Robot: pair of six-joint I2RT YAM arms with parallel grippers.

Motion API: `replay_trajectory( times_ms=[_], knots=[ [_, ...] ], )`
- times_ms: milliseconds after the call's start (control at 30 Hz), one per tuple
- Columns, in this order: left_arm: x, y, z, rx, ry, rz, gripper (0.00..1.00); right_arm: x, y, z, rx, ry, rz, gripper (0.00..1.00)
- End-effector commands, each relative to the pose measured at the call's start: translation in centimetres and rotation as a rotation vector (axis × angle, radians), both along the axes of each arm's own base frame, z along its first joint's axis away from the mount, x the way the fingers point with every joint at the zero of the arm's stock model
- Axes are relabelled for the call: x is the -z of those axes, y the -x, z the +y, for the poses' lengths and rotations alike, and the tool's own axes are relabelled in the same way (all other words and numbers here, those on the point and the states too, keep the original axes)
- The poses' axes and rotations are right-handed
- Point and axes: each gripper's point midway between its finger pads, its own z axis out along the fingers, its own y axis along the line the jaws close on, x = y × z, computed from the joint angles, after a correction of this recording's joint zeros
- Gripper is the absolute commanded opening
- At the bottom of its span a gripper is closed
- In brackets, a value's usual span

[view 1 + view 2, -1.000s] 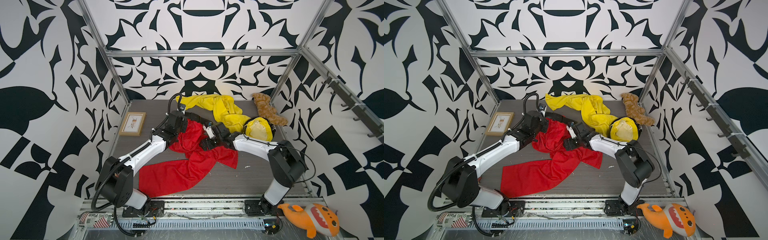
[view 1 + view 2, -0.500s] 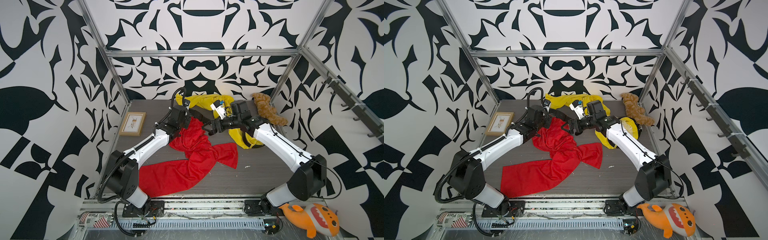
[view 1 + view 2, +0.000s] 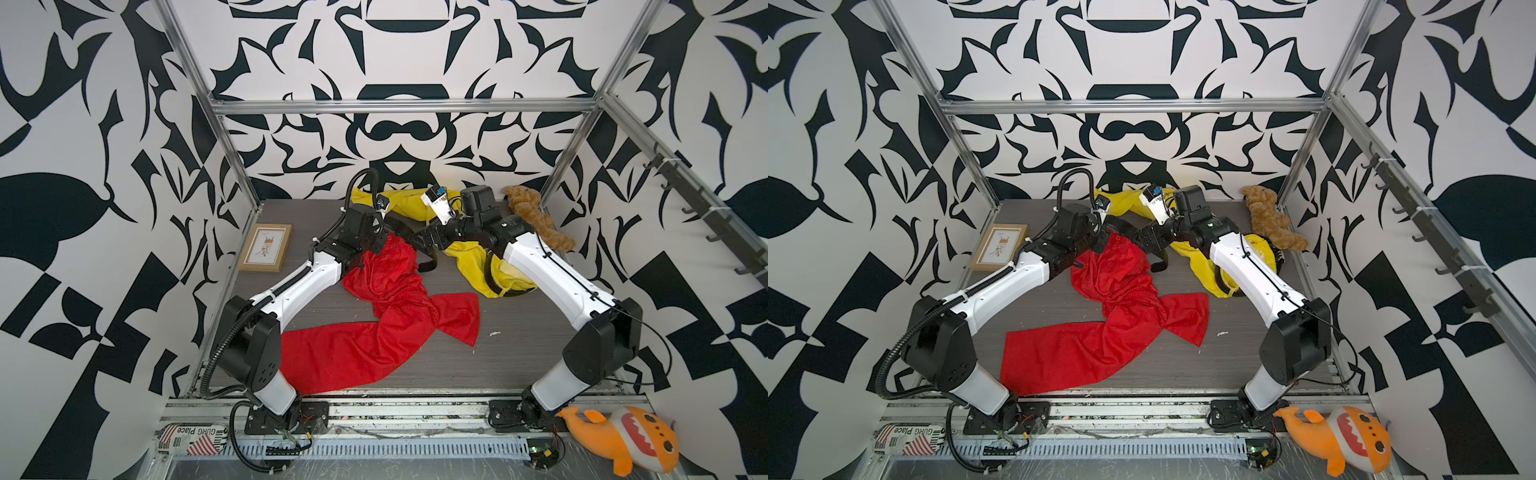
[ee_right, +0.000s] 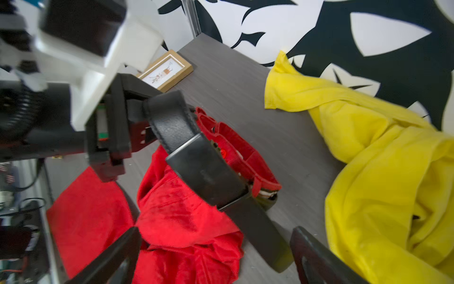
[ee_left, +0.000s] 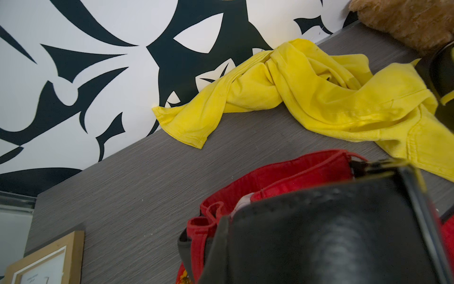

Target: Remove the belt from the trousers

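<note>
The red trousers [image 3: 386, 320] sprawl over the middle of the table, their waist raised at the back. A black belt [image 4: 206, 167] with a flat dark buckle runs through the red loops. My left gripper [image 3: 384, 239] is shut on the belt at the raised waist, and the belt [image 5: 319, 233] hides its fingertips in the left wrist view. The belt's free end sticks out in the air above the table [image 3: 428, 264]. My right gripper [image 4: 213, 236] stands open just above that free end and the red cloth, holding nothing. The yellow trousers [image 3: 473, 266] lie crumpled behind and to the right.
A framed picture [image 3: 266, 247] lies at the back left. A brown teddy [image 3: 536, 216] leans in the back right corner. A black and yellow object [image 3: 507, 284] sits under the right arm. An orange plush [image 3: 623, 440] lies off the table's front right. The back wall is close behind both grippers.
My right arm has lifted off the red trousers and swung toward the back, staying open. The left gripper has pulled the belted waist up and slightly back.
</note>
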Motion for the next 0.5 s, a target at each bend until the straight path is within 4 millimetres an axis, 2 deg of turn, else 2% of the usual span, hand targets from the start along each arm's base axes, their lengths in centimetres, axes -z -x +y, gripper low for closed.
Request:
replay_trajectory(
  times_ms=[0,167,267,467],
  knots=[
    [-3.5,-0.2,-1.3,0.052,0.062,-0.055,0.0,-1.9,-1.4,0.5,-0.035,0.06,-0.215,0.99],
    [-3.2,-0.3,-1.5,0.052,0.05,-0.037,0.0,-1.8,-0.7,2.9,-0.145,0.051,-0.36,0.98],
    [-3.1,-0.4,-1.4,0.05,0.051,-0.034,0.0,-1.0,0.0,4.6,-0.217,0.068,-0.455,0.98],
    [-3.7,-0.4,-1.5,0.055,0.057,-0.049,0.0,-0.3,-1.0,6.5,-0.219,0.096,-0.568,0.95]
  ],
)
